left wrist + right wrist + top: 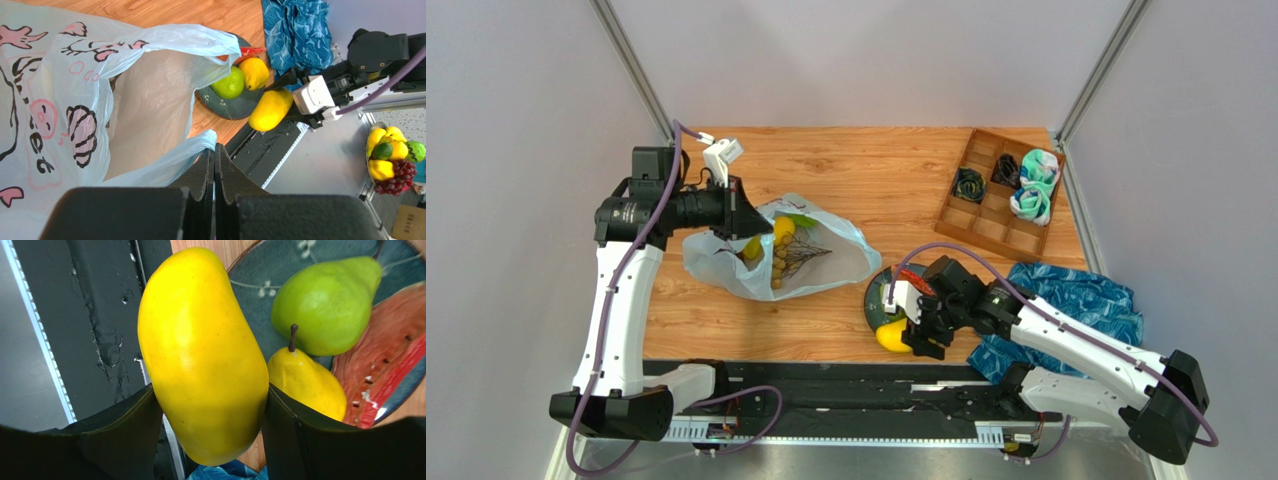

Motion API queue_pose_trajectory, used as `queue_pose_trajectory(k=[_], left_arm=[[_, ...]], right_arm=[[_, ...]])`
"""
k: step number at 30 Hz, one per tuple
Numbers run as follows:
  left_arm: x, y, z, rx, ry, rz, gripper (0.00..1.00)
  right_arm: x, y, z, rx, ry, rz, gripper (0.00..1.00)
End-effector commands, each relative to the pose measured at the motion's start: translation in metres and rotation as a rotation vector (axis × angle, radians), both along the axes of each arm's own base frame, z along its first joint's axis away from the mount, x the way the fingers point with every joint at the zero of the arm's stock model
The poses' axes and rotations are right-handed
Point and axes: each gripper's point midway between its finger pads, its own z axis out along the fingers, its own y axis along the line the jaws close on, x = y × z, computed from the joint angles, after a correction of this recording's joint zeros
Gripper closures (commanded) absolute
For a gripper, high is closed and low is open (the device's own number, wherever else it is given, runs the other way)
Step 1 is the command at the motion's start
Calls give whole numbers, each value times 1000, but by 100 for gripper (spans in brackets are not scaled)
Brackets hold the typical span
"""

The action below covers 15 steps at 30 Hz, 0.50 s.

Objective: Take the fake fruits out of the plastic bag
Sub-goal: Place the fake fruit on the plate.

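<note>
Right tool (pixel 207 412) grasps yellow mango (pixel 202 340) at near rim of dark plate (pixel 255 275). On plate: green pear (pixel 325 305), stemmed yellow fruit (pixel 307 385), watermelon slice (pixel 385 355). Plastic bag (pixel 816 262) on surface (pixel 876 170), just left of plate, bagged fruits (pixel 782 232) inside. Left tool (pixel 744 212) clenched on bag rim, at end away from plate.

Wooden table (pixel 876 170), pale grey walls (pixel 856 60)

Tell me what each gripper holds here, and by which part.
The right gripper clamps the yellow mango across its middle. The left gripper pinches the plastic bag at the edge of its opening.
</note>
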Motion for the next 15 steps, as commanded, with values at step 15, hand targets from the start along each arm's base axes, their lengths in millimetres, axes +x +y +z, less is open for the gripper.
queue_pose_trajectory(k=[15], left_arm=[[-10, -1, -7, -15, 37, -21, 100]], right_arm=[[37, 12, -39, -79, 15, -215, 54]])
